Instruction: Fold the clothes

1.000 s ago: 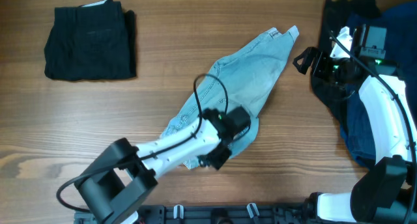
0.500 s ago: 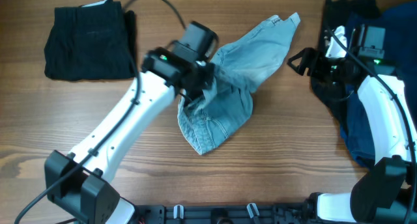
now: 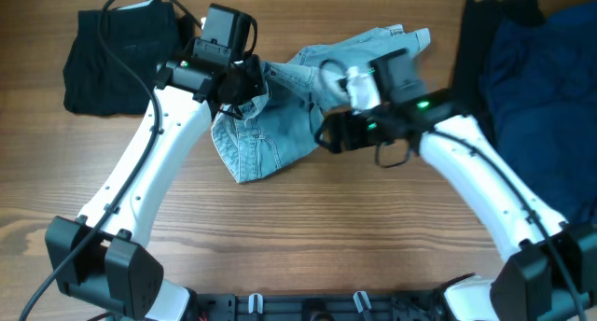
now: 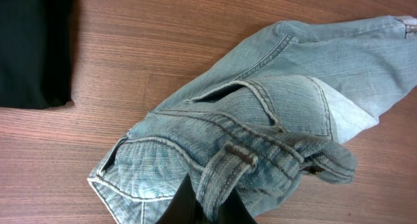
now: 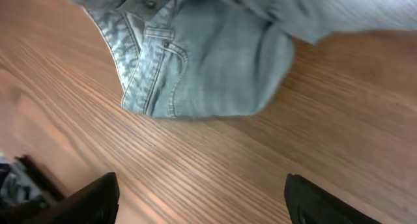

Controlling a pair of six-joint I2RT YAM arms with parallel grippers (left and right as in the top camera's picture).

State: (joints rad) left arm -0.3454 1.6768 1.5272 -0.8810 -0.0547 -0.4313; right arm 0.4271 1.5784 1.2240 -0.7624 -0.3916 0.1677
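The light-blue denim shorts (image 3: 280, 125) lie bunched across the middle of the table, one leg reaching to the back right. My left gripper (image 3: 244, 92) is shut on their waistband and holds that end up. In the left wrist view the waistband (image 4: 221, 168) runs down between my two black fingers (image 4: 182, 208). My right gripper (image 3: 328, 134) hovers at the shorts' right edge. In the right wrist view it (image 5: 205, 204) stands open over bare wood, with the shorts (image 5: 208, 61) just ahead of the fingertips and nothing between them.
A folded black garment (image 3: 112, 64) lies at the back left, also in the left wrist view (image 4: 32, 48). A pile of dark blue and black clothes (image 3: 532, 97) covers the right side. Wooden table (image 3: 308, 237) runs to the front edge.
My left arm has swung from the front middle up to the back left, dragging the shorts' waistband with it. My right arm has come in from the far right to the shorts.
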